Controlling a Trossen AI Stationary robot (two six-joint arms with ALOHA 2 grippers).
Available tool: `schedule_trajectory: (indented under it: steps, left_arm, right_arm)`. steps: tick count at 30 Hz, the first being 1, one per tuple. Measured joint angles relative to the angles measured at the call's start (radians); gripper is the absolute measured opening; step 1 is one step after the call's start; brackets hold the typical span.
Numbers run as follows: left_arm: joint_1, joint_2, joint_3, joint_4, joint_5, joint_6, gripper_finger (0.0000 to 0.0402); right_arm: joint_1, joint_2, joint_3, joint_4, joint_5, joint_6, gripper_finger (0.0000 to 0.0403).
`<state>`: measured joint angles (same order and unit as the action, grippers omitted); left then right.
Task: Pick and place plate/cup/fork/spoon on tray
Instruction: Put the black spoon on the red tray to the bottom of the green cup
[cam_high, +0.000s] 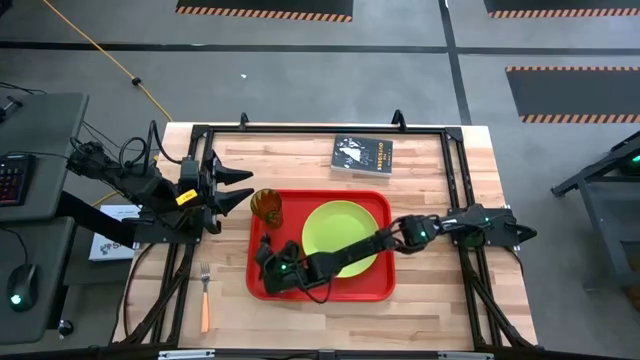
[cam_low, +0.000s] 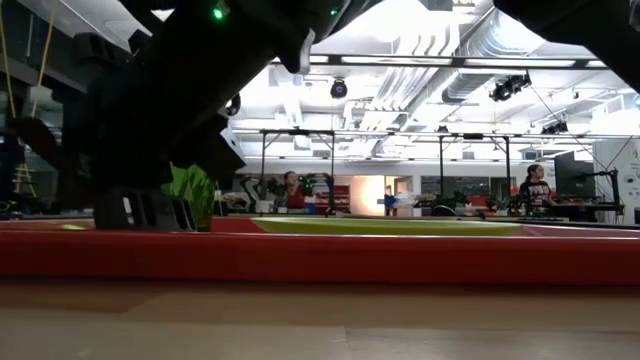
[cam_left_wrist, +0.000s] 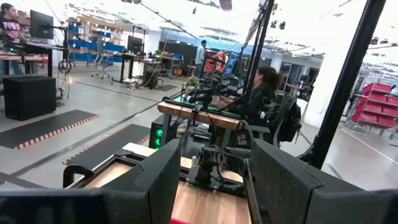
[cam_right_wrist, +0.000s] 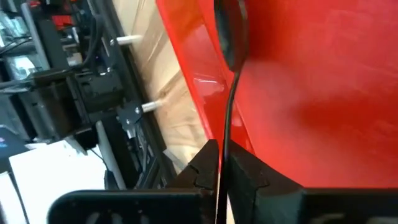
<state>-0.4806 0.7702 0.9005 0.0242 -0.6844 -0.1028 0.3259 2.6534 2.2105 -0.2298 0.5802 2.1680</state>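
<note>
Right wrist view: right gripper (cam_right_wrist: 219, 163) clamped on spoon (cam_right_wrist: 229, 37) handle, bowl low over tray (cam_right_wrist: 323, 81) for release; left gripper (cam_high: 232, 187) parked open beside cup (cam_high: 267, 207).

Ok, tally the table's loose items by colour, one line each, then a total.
Red: 1, the tray
Lime green: 1, the plate
Amber-tinted: 1, the cup
Orange-handled: 1, the fork
Dark-handled: 1, the spoon, pinched in the right gripper
Dark: 1, the book
Total: 6
</note>
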Motion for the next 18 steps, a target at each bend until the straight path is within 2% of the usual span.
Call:
schedule_trajectory:
  steps: [12,18]
  left_arm:
    - [0.000,0.000,0.000,0.000,0.000,0.001,0.0188]
    - [0.000,0.000,0.000,0.000,0.000,0.002,0.0188]
  right_arm:
    - [-0.021,-0.002,0.001,-0.019,-0.059,-0.007,0.0102]
    - [-0.028,-0.003,0.001,-0.020,-0.127,-0.028,0.0123]
